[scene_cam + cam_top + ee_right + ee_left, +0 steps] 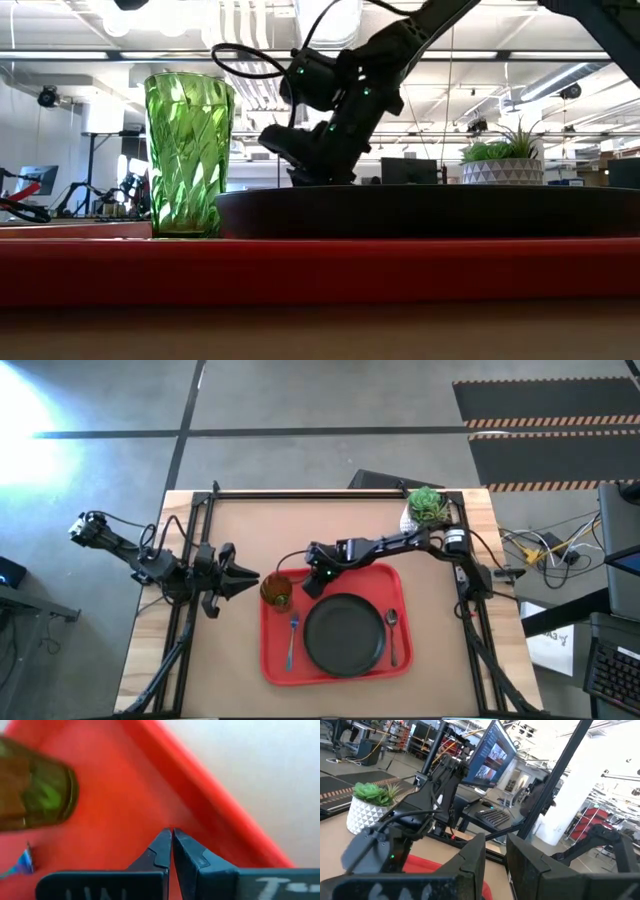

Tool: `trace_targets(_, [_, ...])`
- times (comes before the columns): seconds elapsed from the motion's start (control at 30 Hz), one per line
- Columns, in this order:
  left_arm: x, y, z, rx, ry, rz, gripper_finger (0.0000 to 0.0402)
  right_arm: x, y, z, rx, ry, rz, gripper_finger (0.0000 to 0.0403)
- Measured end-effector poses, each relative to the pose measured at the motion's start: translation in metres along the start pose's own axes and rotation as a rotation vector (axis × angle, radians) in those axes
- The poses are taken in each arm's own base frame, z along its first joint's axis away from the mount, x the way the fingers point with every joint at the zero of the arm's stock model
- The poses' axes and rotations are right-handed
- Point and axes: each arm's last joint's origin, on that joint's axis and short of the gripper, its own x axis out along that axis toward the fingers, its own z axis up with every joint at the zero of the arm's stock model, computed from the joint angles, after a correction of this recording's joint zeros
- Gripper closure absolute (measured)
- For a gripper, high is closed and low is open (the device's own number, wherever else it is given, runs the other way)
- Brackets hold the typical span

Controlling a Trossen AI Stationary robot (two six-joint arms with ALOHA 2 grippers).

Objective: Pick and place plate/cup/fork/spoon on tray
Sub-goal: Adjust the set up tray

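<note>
The red tray (336, 660) lies on the table (100, 690), and everything for the meal sits inside its low rim. Nearest the front edge, the round black plate (344, 634) fills the middle of the tray, matte and dark with a raised rim. The fork (292, 640) lies just to the left of the plate, blue handle toward the front and silvery tines toward the back. The spoon (392, 630) lies just to the right of the plate, its oval bowl toward the back. Farther in, the green cup (188, 152) stands upright in the tray's back left corner, ribbed and see-through. The right gripper (172, 842) hangs over the back part of the tray beside the cup, its jaws pressed together on nothing. The left gripper (245, 577) waits over the bare table just left of the tray, jaws slightly apart. At the far right corner of the table stands a white pot with a plant (425, 506).
</note>
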Motion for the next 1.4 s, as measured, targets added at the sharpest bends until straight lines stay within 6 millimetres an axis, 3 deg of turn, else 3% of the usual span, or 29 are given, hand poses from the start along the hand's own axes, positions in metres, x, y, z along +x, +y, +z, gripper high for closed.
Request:
trace_targets(0.63, [0.0, 0.0, 0.0, -0.001, 0.0, 0.0, 0.0341, -0.008, -0.051, 0.033, 0.01, -0.081, -0.038, 0.0394])
trace_targets(1.03, [0.0, 0.0, 0.0, -0.001, 0.001, -0.001, 0.0341, -0.011, -0.057, 0.036, -0.005, -0.08, -0.038, 0.0394])
trace_targets(1.2, [0.0, 0.0, 0.0, 0.0, 0.003, 0.0, 0.0341, -0.024, -0.043, 0.036, -0.027, -0.107, -0.023, 0.0394])
trace_targets(1.4, [0.0, 0.0, -0.001, 0.002, 0.006, -0.003, 0.0341, -0.054, 0.0, 0.023, -0.059, -0.111, 0.032, 0.0394])
